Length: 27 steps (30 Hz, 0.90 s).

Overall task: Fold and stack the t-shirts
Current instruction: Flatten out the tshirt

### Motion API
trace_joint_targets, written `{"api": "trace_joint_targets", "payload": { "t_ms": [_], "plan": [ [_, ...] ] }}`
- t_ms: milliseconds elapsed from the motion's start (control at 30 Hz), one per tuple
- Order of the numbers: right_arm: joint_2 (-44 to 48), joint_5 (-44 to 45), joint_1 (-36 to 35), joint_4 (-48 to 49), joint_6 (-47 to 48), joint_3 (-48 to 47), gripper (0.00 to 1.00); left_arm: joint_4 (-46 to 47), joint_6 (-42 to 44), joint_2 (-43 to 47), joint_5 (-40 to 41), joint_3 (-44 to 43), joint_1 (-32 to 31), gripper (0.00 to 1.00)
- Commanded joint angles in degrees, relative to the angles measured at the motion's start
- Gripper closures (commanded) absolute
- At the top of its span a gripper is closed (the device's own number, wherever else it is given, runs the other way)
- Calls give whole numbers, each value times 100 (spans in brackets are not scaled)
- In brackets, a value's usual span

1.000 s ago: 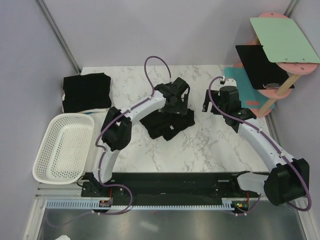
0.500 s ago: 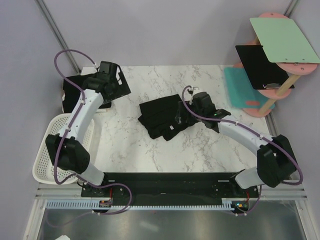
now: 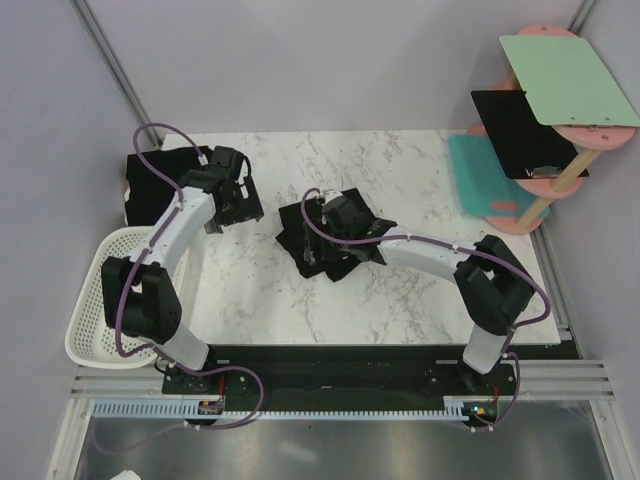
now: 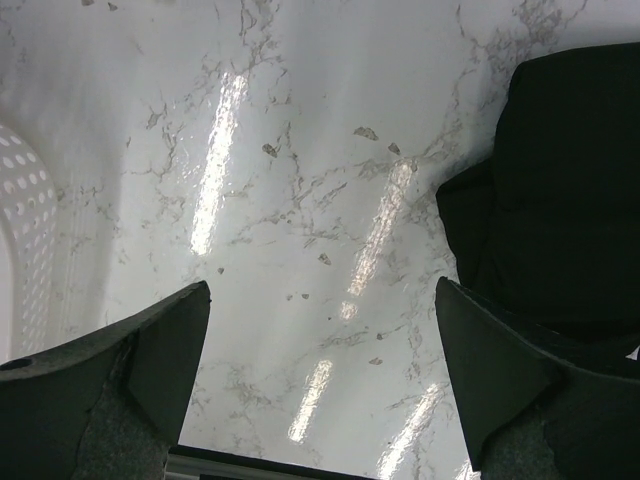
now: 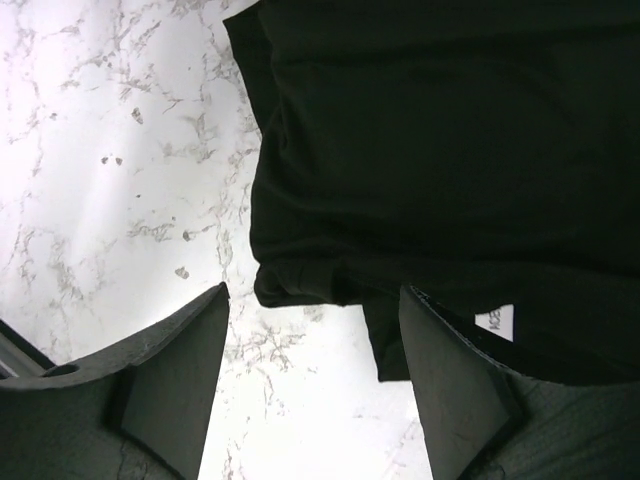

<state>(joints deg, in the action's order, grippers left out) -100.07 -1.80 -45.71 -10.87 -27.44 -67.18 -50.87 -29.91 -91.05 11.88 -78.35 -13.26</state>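
**A:** Where's the shirt it has to fold?

**B:** The loose shirt (image 5: 430, 130) lies in a rumpled heap on the table (image 3: 400, 300), well to the right of the basket (image 3: 128, 290). The right tool (image 5: 313, 295) hangs over one edge of it. Its fingers are spread and pinching nothing, with the hem right at the mouth of the gap.

**A:** So what worries you?

**B:** That edge looks doubled over. If the tool presses together there, I reckon it catches two layers, or only a sleeve. Then the whole heap would drag across the marble instead of opening out flat. If it comes down too shallow, the cloth could just slip out.

**A:** And the other arm?

**B:** The left tool (image 4: 322, 283) is spread wide and empty over bare table, between the basket and the shirt. It's touching neither. If the right one lifts alone, the shirt could hang twisted.

**A:** Anything else at risk?

**B:** The folded shirt (image 3: 160, 185) just beyond the basket's far end. The left arm passes close beside it, so a careless swing might rumple that fold.
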Motion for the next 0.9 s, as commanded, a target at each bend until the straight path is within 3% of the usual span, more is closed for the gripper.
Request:
{"api": "trace_joint_targets", "payload": {
  "t_ms": [0, 233, 300, 333, 367, 400, 433, 667, 867],
  "plan": [
    [-372, 409, -104, 173, -261, -384, 24, 25, 214, 87, 104, 100, 42, 0],
    [-847, 470, -139, 138, -402, -744, 35, 42, 328, 227, 201, 153, 156, 0],
    [-1048, 540, -175, 129, -437, -884, 44, 33, 346, 280, 201, 162, 209, 0],
    [-1119, 567, -183, 129, -464, -920, 52, 42, 363, 298, 201, 162, 236, 0],
    [-1163, 584, -184, 129, -499, -955, 78, 42, 372, 324, 201, 170, 279, 0],
    [-1225, 637, -201, 103, -525, -1016, 95, 34, 389, 368, 209, 179, 297, 0],
    [-1225, 768, -210, 60, -569, -1051, 100, 42, 416, 394, 210, 188, 358, 0],
    [-287, 2086, -227, -546, -254, -1324, 100, 60, 504, 632, 166, 276, 727, 0],
    [444, 2922, -157, -898, 177, -2087, 100, 104, 600, 799, 43, 267, 956, 0]
  ]
}}
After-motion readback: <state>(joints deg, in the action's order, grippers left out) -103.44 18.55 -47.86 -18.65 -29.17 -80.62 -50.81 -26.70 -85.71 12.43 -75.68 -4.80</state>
